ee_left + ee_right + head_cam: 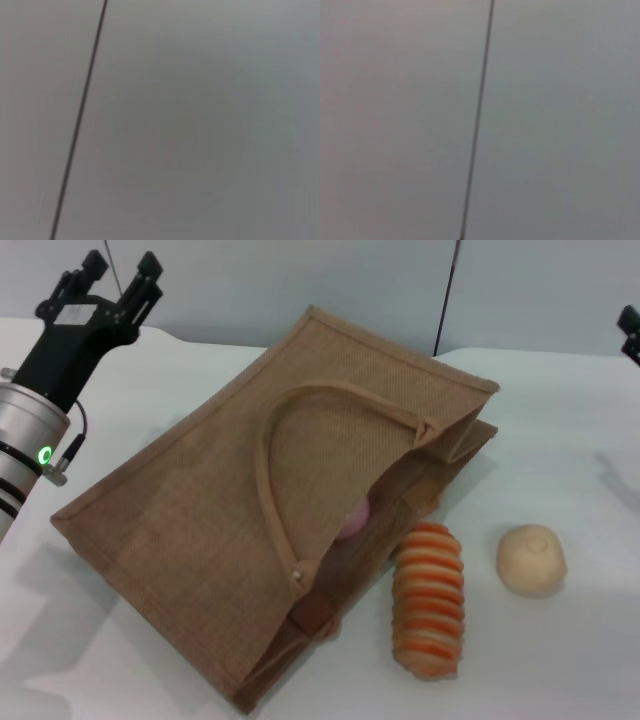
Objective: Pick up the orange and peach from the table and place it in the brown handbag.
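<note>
**A:** ok quick headcount. What's on the tabletop [560, 440] rn?

**B:** 1 brown handbag [200, 530], lying flat w/ its mouth open toward 4 o'clock. 1 looped handle [275, 440] on top; can't really make out the 2nd one. Just beside the mouth at 5 o'clock: 1 striped orange-and-cream bread [430, 600]. At 3 o'clock of that, a bit apart, 1 pale beige bun [531, 558].

**A:** and the fruit?

**B:** 1 peach [355, 522], only a pink sliver showing, inside the bag mouth under the handle. The orange, can't see it anywhere, so 0 in view.

**A:** arms?

**B:** left tool [122, 275] is up at 10 o'clock, off the bag's far corner, fingers apart, nothing in them. Right tool [630, 332] is just a dark bit at the 2 o'clock edge, can't tell its state. Both wrist views only show a blank grey wall w/ 1 dark line each.
</note>
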Controlling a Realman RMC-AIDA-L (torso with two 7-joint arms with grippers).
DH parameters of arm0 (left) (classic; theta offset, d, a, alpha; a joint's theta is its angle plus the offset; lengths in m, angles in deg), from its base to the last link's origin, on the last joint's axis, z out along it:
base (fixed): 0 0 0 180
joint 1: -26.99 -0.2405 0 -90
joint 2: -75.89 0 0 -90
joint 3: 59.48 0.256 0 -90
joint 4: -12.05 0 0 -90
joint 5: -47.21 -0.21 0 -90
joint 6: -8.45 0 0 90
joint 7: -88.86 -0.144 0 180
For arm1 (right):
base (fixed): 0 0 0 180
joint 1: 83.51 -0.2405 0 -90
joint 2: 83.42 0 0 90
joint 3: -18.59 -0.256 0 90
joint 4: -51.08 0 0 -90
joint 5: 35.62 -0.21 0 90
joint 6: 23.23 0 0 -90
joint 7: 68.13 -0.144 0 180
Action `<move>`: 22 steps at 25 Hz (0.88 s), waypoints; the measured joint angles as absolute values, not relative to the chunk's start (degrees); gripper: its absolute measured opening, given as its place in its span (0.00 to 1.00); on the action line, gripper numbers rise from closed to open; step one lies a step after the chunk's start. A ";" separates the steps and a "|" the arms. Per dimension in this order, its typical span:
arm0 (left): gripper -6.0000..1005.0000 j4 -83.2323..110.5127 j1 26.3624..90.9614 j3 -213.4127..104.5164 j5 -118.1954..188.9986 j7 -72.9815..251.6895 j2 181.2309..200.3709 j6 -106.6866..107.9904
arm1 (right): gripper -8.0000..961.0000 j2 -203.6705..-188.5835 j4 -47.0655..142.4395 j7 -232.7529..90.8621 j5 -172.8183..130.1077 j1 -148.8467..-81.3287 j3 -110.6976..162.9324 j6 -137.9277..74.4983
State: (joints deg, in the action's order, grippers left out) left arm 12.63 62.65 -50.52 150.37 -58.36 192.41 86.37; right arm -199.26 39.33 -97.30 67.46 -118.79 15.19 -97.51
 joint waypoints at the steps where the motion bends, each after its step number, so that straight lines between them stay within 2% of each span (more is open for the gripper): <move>1: 0.72 12.33 62.54 -50.52 151.10 -59.33 192.43 86.33 | 0.81 -199.26 40.21 -95.47 67.46 -118.57 13.43 -97.79; 13: 0.75 11.35 62.44 -50.52 153.92 -60.83 192.65 83.90 | 0.81 -199.40 52.00 -71.01 67.46 -112.65 -5.30 -110.70; 22: 0.75 11.30 62.58 -50.52 154.35 -61.72 192.76 83.52 | 0.81 -199.43 52.69 -69.34 67.47 -112.34 -5.63 -111.25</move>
